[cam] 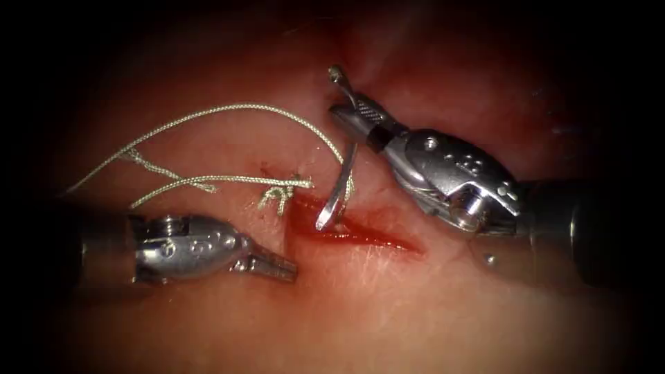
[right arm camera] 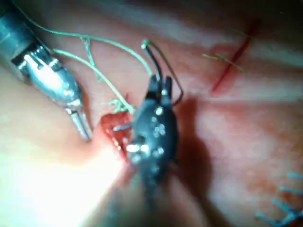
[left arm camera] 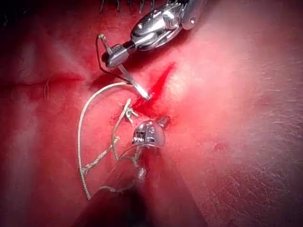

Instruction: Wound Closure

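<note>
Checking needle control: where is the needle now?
In the endoscope view, the right tool grips the needle near its tail end; its tip meets the cut by the knot.

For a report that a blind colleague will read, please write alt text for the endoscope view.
The right tool grips a curved needle near its tail end, and the needle's tip rests at the cut in the tissue, amid red fluid. The left tool, jaws shut and holding nothing, lies left of the cut, below the loose thread and a knot.

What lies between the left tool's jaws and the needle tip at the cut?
In the endoscope view, bare tissue wet with red fluid separates the left tool from the needle.
</note>
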Available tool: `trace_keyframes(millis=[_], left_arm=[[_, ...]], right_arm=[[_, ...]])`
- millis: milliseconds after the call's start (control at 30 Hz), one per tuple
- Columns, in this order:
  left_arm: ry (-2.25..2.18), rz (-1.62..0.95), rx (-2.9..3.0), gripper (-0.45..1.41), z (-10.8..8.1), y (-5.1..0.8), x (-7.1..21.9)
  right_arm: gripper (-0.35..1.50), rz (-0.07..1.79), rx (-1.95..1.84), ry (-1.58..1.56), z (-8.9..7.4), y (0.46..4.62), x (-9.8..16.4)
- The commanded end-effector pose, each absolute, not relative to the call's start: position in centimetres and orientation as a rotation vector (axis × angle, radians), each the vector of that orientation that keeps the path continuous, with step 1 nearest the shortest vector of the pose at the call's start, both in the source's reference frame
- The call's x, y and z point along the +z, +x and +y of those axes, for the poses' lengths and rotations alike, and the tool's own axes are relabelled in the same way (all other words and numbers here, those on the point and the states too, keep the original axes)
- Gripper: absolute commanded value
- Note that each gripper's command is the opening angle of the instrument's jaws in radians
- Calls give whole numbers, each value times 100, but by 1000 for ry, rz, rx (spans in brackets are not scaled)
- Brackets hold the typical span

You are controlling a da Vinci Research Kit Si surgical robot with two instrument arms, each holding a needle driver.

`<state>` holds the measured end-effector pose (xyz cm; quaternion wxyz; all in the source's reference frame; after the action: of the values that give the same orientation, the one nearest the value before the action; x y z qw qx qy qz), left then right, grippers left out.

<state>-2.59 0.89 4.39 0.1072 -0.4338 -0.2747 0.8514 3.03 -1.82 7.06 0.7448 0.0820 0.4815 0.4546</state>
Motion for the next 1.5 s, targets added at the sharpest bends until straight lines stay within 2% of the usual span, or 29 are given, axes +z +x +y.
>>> trace_keyframes(millis=[33,767,1500], left_arm=[[-1275,-809,2509,-2,88,-264,445],[-1276,-810,2509,-2,88,-263,445],[-1276,-810,2509,-3,88,-263,445]], right_arm=[[-35,1055,994,208,-178,308,715],[-35,1031,1263,646,-188,319,725],[-35,1016,1257,741,-218,331,712]])
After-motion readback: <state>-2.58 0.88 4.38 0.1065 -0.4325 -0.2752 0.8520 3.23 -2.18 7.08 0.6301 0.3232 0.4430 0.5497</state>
